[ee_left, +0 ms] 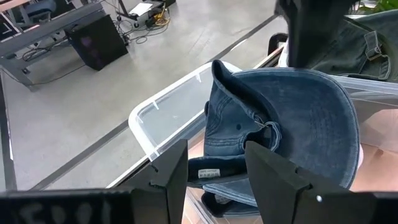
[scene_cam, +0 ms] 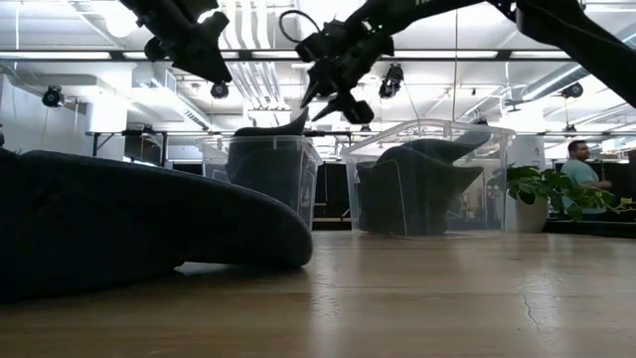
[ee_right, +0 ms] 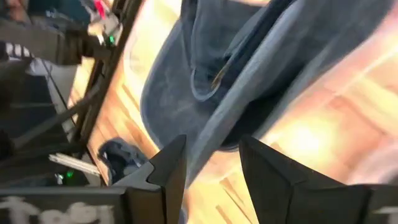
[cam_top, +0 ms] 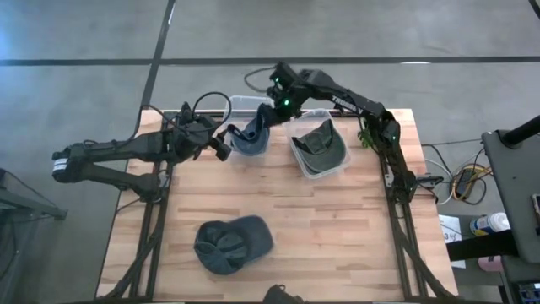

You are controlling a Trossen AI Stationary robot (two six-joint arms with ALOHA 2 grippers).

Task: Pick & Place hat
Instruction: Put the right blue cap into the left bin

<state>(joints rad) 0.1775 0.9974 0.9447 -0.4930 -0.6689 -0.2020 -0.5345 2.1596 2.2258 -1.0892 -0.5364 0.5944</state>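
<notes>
A blue denim hat [cam_top: 251, 137] [ee_left: 292, 118] sits in a clear bin [ee_left: 161, 106] at the table's far edge, its brim sticking up over the bin's rim. My right gripper [cam_top: 272, 108] [ee_right: 214, 168] hangs open just above that brim, slanting down from the far right, with the brim's edge [ee_right: 249, 118] running toward the gap between its fingers. My left gripper [cam_top: 224, 143] [ee_left: 216, 177] stands open and empty just left of the bin, pointing at the hat. My right gripper stands over the brim of the blue hat, but the wrist view is blurred and I cannot tell whether a finger touches it. The hat rests in the bin.
A second clear bin [cam_top: 297, 152] to the right holds a dark green hat [cam_top: 321, 143]. Another blue hat [cam_top: 232, 245] [scene_cam: 119, 219] lies on the wooden table near its front edge. A small plant [scene_cam: 542, 189] stands at the far right. A person [scene_cam: 576, 159] sits beyond the table.
</notes>
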